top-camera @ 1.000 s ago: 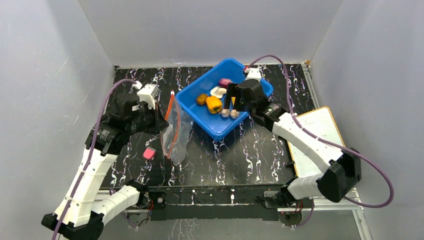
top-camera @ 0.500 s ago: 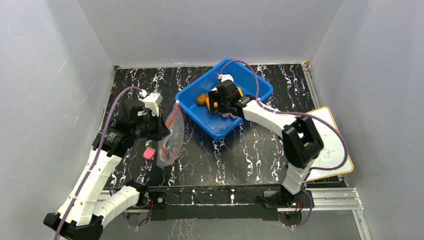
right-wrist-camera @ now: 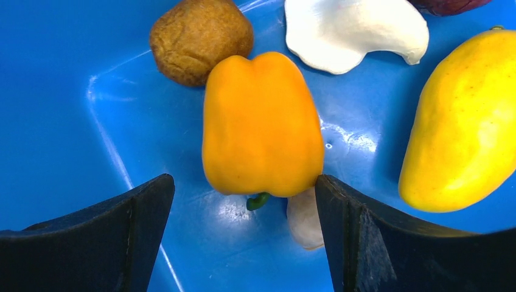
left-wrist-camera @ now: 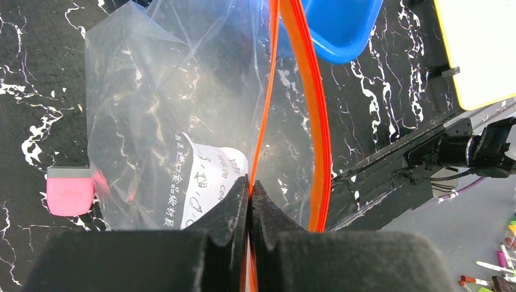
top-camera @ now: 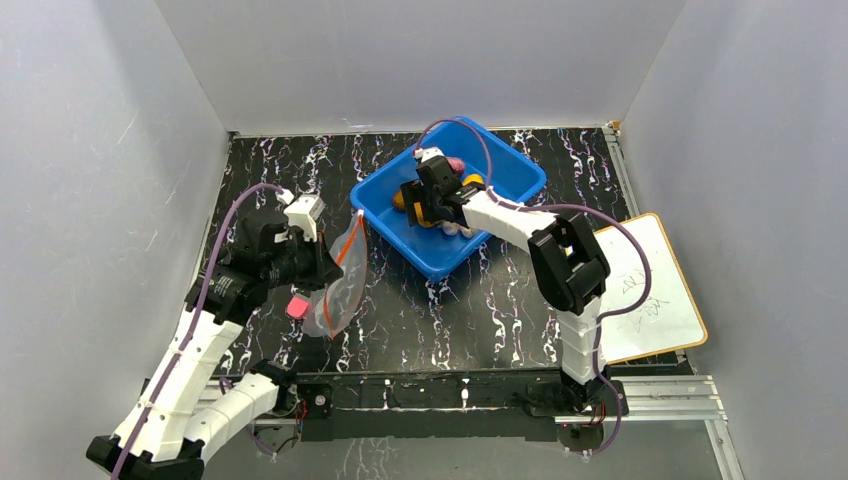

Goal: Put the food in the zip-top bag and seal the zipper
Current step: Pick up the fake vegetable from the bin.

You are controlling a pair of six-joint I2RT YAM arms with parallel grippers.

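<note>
Two white-and-black robot arms seen from above, with their bases at the near table edge. The left arm [top-camera: 195,340] runs from its base out to the lower left, doubles back, and reaches forward and inward toward the middle of the table. The left gripper [left-wrist-camera: 250,182] is pinched tight, its dark fingers [left-wrist-camera: 228,216] pressed together on the zipper [left-wrist-camera: 263,121] of the bag [left-wrist-camera: 152,121]. The right arm [top-camera: 575,300] stands nearly upright from its base and folds sharply at the elbow. Its forearm stretches far forward and to the left. The right gripper [right-wrist-camera: 243,188] points down, its two dark fingers [right-wrist-camera: 109,237] spread wide apart and not closed on anything.
</note>
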